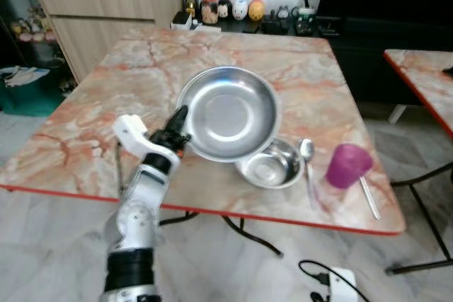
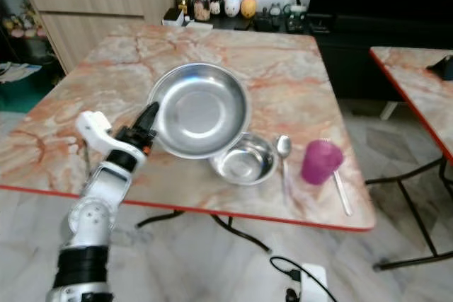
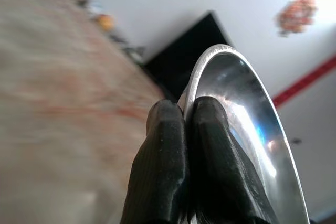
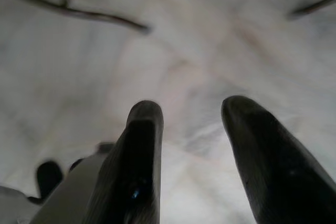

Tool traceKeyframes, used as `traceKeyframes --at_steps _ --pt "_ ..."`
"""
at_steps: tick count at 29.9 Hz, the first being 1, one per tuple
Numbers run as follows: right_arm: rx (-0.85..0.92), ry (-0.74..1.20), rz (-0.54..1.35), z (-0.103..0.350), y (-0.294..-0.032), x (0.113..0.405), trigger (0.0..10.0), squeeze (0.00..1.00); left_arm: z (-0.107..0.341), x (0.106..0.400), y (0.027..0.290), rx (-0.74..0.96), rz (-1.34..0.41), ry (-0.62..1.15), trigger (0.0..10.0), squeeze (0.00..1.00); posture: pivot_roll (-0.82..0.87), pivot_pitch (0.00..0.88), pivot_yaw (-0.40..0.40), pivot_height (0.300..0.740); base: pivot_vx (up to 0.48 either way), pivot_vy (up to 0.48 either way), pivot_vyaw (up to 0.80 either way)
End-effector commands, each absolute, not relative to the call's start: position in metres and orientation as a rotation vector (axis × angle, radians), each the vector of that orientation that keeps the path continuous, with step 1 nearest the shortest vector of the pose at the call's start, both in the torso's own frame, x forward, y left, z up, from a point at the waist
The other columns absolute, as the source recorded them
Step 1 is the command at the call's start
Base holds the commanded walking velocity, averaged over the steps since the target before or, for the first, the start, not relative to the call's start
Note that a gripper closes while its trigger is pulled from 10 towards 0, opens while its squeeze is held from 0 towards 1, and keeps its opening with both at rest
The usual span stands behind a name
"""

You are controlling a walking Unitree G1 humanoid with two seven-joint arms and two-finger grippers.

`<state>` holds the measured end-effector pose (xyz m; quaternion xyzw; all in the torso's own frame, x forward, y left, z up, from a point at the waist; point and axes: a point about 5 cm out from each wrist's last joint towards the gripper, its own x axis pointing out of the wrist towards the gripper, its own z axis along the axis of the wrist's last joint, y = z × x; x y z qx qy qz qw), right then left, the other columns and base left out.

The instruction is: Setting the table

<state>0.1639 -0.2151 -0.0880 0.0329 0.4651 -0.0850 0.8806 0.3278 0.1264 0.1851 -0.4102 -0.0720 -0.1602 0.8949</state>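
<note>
Left eye view puts my left arm nearest the camera, rising from the bottom edge toward the marble-patterned table with the red rim [image 1: 85, 111]. My left gripper [image 1: 180, 126] is clamped on the near-left rim of the large round stainless-steel plate [image 1: 228, 112]; in the left wrist view I see its two black fingers [image 3: 163, 177] pressed together with the thin metal edge pinched between them. The plate sits tilted, its near-right edge over the small round stainless-steel bowl [image 1: 270, 165], which stands on the table near the front edge. Just to the right of the bowl lies a silver metal spoon [image 1: 307, 160], bowl end pointing away from me. Further right stands a purple plastic cup [image 1: 347, 165], and a second slim silver utensil [image 1: 368, 196] lies just beside it; I cannot tell what kind it is. My right gripper [image 4: 191, 161] hangs with its fingers spread apart over pale marble floor [image 4: 184, 40]. Beyond the table's far edge I see a low dark shelf holding jars and small round figurines [image 1: 239, 9], and a wooden cabinet [image 1: 106, 5] at far left.
</note>
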Motion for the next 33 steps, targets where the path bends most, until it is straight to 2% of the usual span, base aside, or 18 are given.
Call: traceKeyframes --at_steps 1,16,33 --pt "0.086 0.98 -0.18 -0.091 -0.211 0.16 10.0 0.0 0.201 0.326 0.129 -0.845 -0.354 -0.208 10.0 0.0 0.07 0.0 -0.065 0.711 0.0 -0.382 0.0" --pt "0.08 0.979 -0.181 -0.09 -0.212 0.16 10.0 0.0 0.216 0.327 0.126 -0.847 -0.381 -0.242 10.0 0.0 0.07 0.0 -0.066 0.711 0.0 -0.384 0.0" --pt "0.078 0.975 -0.181 -0.09 -0.211 0.161 10.0 0.0 0.212 0.326 0.125 -0.82 -0.385 -0.227 10.0 0.0 0.07 0.0 -0.058 0.711 0.0 -0.384 0.0"
